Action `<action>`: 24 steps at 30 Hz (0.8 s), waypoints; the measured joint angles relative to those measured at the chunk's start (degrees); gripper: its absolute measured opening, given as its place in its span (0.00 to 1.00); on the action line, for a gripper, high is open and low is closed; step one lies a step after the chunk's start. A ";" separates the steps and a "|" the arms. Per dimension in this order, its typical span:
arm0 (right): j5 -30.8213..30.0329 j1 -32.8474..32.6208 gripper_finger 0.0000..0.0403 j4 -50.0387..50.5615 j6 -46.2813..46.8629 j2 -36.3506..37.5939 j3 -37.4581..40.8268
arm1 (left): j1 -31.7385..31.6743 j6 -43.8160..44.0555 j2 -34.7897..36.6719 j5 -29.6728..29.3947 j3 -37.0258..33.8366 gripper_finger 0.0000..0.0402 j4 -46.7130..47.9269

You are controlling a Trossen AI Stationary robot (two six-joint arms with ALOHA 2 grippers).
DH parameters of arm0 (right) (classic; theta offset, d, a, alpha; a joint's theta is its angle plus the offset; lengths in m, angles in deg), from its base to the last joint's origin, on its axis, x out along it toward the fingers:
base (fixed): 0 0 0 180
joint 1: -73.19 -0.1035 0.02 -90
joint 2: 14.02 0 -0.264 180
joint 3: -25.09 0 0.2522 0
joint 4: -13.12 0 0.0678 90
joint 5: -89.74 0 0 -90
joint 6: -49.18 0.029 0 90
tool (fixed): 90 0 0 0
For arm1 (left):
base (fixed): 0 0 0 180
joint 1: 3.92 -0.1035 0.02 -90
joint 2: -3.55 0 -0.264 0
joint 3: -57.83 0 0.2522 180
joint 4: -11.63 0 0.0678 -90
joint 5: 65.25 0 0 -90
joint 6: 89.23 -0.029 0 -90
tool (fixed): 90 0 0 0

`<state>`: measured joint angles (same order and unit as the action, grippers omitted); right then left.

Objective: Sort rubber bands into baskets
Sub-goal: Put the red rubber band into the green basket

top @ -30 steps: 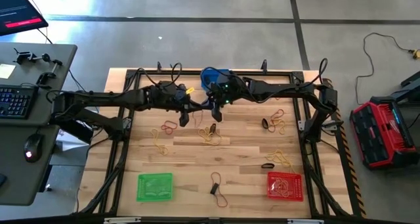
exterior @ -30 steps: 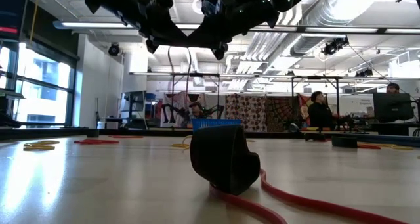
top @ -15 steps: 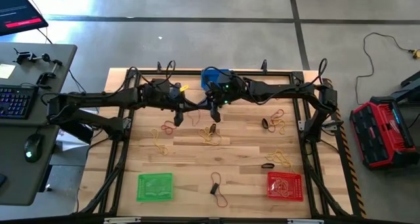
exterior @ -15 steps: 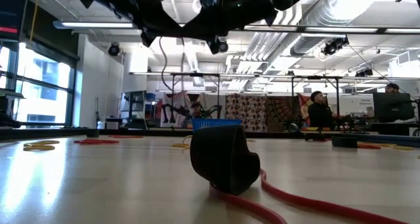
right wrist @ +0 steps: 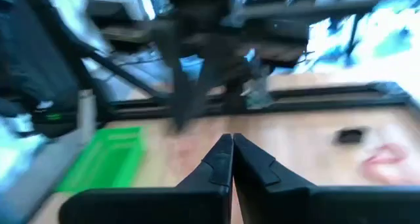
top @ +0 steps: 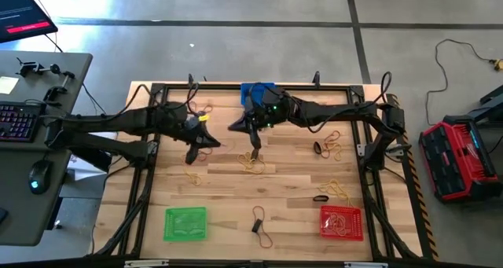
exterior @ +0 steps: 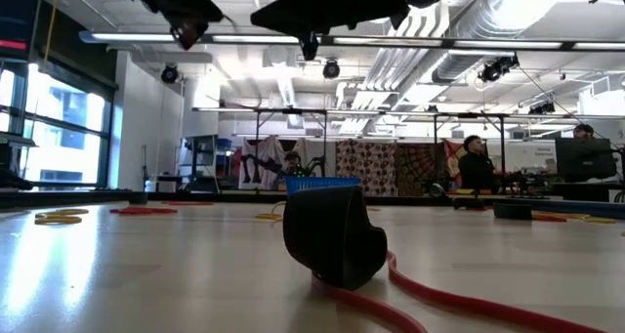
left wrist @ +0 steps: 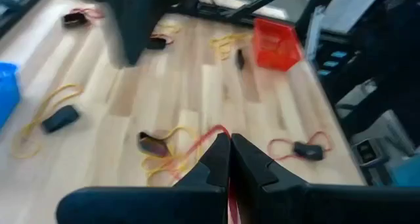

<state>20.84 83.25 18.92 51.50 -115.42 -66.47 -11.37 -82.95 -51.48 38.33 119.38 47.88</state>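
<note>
High view: the pale wooden slatted table (top: 291,213) fills the centre; the blue (top: 253,90), green (top: 185,223) and red (top: 342,222) square mesh baskets sit at top centre, lower left and lower right, thin rubber bands (top: 251,164) scattered between. Both the left gripper (top: 193,152) and right gripper (top: 255,142) are pinched together; a red strand may hang below the left, and could slip. Since earlier, the left arm has swung leftward.

A grey desk (top: 47,142) stood at nine o'clock of the wooden table (top: 236,197), carrying a keyboard (top: 17,120) and a mouse (top: 39,176). At three o'clock a red case (top: 460,159) lay on the concrete floor (top: 236,32).
</note>
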 joint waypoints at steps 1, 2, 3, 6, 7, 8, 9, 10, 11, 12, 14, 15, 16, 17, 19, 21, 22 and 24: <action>0.06 -0.15 0.00 0.21 -0.83 0.00 0.00 | 0.42 0.92 0.57 -0.40 0.04 0.01 1.72; 0.23 -0.47 0.00 0.41 -1.05 0.00 0.00 | 1.17 1.64 1.47 -0.82 0.04 0.01 4.17; 0.61 -0.66 0.00 0.95 -1.08 0.00 0.00 | 2.16 1.87 2.33 -1.35 0.04 0.01 5.89; 1.42 -0.62 0.00 1.10 0.50 0.00 0.00 | 5.43 2.15 3.79 -0.75 0.08 0.01 10.02; 1.28 -0.31 0.00 1.07 1.30 0.00 0.00 | 6.41 2.72 4.12 -1.09 0.06 0.01 10.85; 1.17 -0.09 0.00 1.08 2.04 0.00 0.00 | 7.62 3.62 4.65 -1.51 0.06 0.01 11.03; 0.96 0.09 0.00 1.16 3.00 0.00 0.00 | 8.74 4.40 4.98 -1.93 0.06 0.01 11.70; 0.95 0.25 0.00 1.30 3.62 0.00 0.00 | 10.01 5.58 5.15 -1.84 0.08 0.00 12.31; 1.11 0.35 0.00 1.44 4.18 0.00 0.00 | 11.14 6.75 5.43 -1.88 0.11 0.00 12.77; 1.32 0.39 0.00 1.65 4.44 0.00 0.00 | 12.29 7.76 5.51 -1.83 0.11 0.00 13.51; 1.45 0.31 0.00 2.23 4.67 0.00 0.00 | 14.63 9.41 5.62 -2.53 0.11 0.00 13.99; 1.47 0.33 0.00 2.52 4.25 0.00 0.00 | 15.93 9.91 5.74 -3.06 0.11 0.00 14.13; 1.45 0.35 0.00 2.64 3.68 -0.02 0.00 | 17.25 10.13 5.91 -3.51 0.11 0.00 14.60; 1.45 0.35 0.00 2.68 3.09 -0.02 0.00 | 18.62 10.17 6.00 -3.60 0.11 0.00 15.18; 1.39 0.39 0.00 2.77 2.82 -0.02 0.00 | 20.93 11.09 6.06 -3.74 0.17 0.00 16.03; 0.65 0.37 0.00 2.81 3.47 -0.02 0.00 | 23.34 12.39 5.96 -4.25 0.17 0.00 17.35; 0.31 0.35 0.00 2.82 3.49 -0.02 0.00 | 24.71 12.93 5.83 -4.56 0.16 0.00 17.54; -0.17 0.33 0.00 2.84 3.26 -0.04 0.00 | 27.66 14.19 5.47 -4.99 0.17 0.00 17.72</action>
<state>20.67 83.58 21.76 54.76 -115.47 -66.47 16.29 -68.76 -46.01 33.34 119.55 65.60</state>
